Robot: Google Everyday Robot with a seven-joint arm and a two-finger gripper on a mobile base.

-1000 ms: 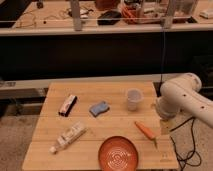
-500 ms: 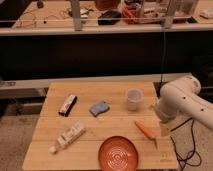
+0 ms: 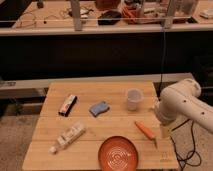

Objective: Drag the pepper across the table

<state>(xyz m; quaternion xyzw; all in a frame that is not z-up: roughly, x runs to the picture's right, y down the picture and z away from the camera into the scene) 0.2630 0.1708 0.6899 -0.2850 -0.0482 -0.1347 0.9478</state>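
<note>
Pepper point(image 3: 145, 130) lies near the surface's point(image 3: 112, 125) right edge, just up-right of plate point(image 3: 119, 152). Our hand point(image 3: 163, 132) hangs just beside it, on its right; wide or narrow, we can't tell. Risk: w/ poor contact the pepper rolls away, into the plate or off the edge.

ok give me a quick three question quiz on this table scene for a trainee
1. Multiple choice: which thing lies nearest the slim orange pepper on the light-wood table?
A. the blue folded cloth
B. the round orange-red ridged plate
C. the dark snack bar

2. True or false: the white cup lies tipped over on the plate.

3. Fill in: the gripper hangs under the white arm at the table's edge, close beside the ____.

Key: 1 B; 2 false, the cup stands upright on the table, apart from the plate; 3 pepper.
</note>
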